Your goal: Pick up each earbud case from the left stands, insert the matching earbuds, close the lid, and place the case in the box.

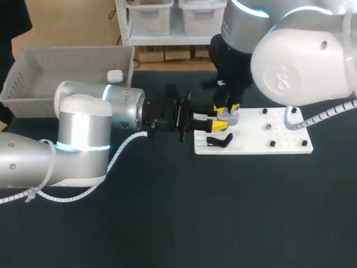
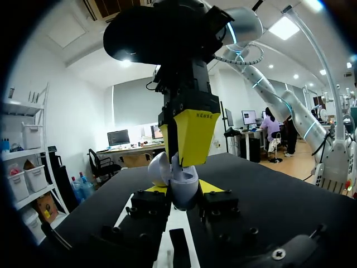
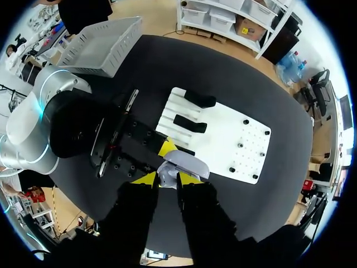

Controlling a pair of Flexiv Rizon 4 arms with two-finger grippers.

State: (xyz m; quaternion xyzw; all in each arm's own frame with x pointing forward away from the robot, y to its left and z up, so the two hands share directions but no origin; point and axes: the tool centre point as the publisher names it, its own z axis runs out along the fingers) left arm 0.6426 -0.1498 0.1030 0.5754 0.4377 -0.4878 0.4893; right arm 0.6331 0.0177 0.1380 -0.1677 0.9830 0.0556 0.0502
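**Open earbud case held over the left part of the white board**

The earbud case (image 2: 181, 181), pale and rounded, is held with its lid open between the two yellow tips of the left tool (image 2: 184, 191), which is closed on it from two sides. The case is seen over the far left part of the white board (image 1: 279, 142); whether it touches the board cannot be told.

The right tool (image 3: 168, 180) is set straight down onto the case from above, its yellow end meeting the open case. This tool is only slightly open, and nothing can be made out in its grip.

The left arm is stretched in level from the left, while the right arm is brought in from the far right and bent down over the board.

Just near of the case, black stands (image 3: 189, 123) are fixed on the left end of the board. Small dark pegs (image 1: 269, 127) are scattered over its right half.

The board is laid on the dark desk (image 1: 167, 223), right of the middle. At the far left of the desk a pale slatted basket (image 1: 33, 61) is placed, well apart from the board. Nothing is seen inside it.
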